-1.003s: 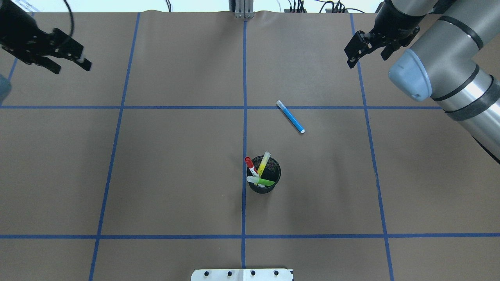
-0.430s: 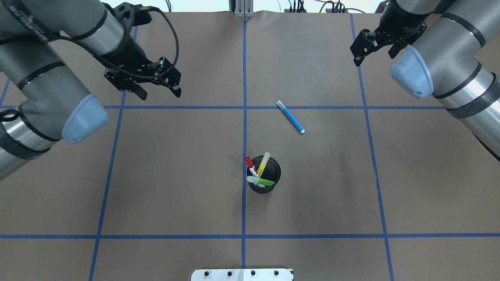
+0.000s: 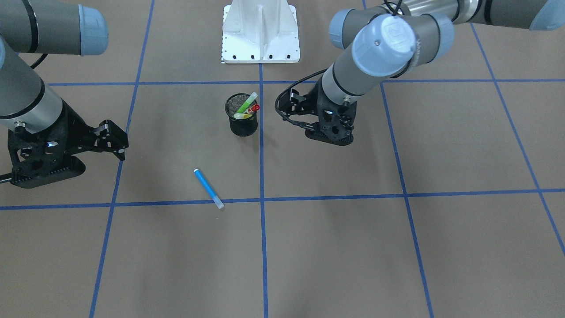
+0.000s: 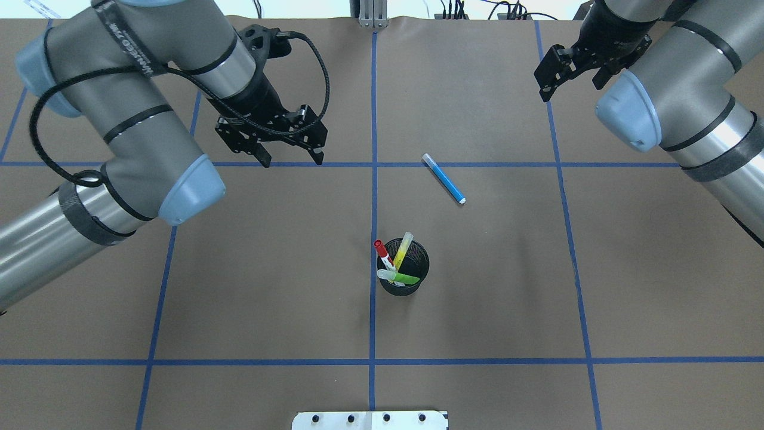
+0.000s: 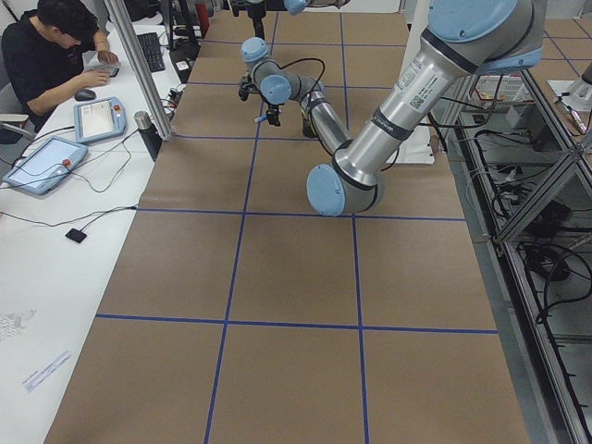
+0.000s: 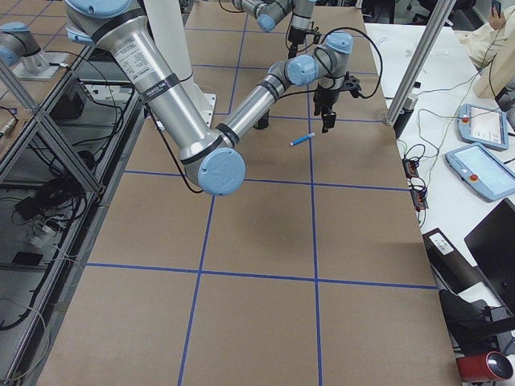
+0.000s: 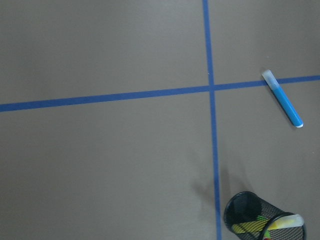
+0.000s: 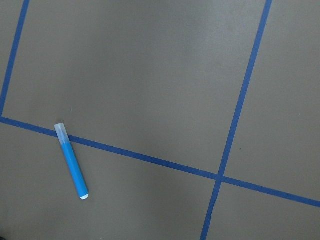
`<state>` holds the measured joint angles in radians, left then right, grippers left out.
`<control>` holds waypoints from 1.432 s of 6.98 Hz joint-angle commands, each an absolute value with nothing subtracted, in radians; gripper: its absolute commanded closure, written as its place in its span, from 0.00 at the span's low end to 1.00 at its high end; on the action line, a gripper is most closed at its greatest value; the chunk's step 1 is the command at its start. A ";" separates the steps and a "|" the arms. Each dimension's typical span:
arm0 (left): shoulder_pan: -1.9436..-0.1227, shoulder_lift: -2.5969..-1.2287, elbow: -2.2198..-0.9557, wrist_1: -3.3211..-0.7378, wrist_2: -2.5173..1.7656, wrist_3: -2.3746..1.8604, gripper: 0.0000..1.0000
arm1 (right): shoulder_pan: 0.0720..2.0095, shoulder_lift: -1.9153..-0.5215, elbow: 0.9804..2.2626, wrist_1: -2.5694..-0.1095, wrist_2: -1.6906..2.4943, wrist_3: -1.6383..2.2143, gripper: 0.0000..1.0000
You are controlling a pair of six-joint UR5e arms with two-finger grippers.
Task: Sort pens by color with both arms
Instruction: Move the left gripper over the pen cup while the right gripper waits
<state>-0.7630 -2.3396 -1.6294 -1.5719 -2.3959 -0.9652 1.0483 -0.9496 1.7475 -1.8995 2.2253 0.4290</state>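
Note:
A blue pen lies flat on the brown table, right of the centre line. In front of it stands a black mesh cup holding a red-capped pen, a yellow pen and a lime green pen. My left gripper hangs open and empty left of the centre line, well behind and left of the cup. At the far right my right gripper is also open and empty, beyond the blue pen.
Blue tape lines split the table into squares. The white pedestal base sits at the robot's edge. An aluminium post stands at the far edge. A person sits at a side desk with tablets.
My left arm has swung in from the far left edge toward the centre, its gripper still open. The right gripper has barely moved. The pens and cup have not moved.

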 commanded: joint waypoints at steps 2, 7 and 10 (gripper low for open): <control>-0.648 -2.361 -1.611 -1.578 -2.396 -1.009 0.01 | 1.032 -0.946 1.747 -1.899 2.227 0.430 0.01; -0.606 -2.456 -1.450 -1.644 -2.395 -1.008 0.13 | 1.028 -0.946 1.744 -1.898 2.223 0.430 0.01; -0.607 -2.450 -1.436 -1.655 -2.395 -0.999 0.21 | 1.025 -0.945 1.744 -1.898 2.221 0.433 0.01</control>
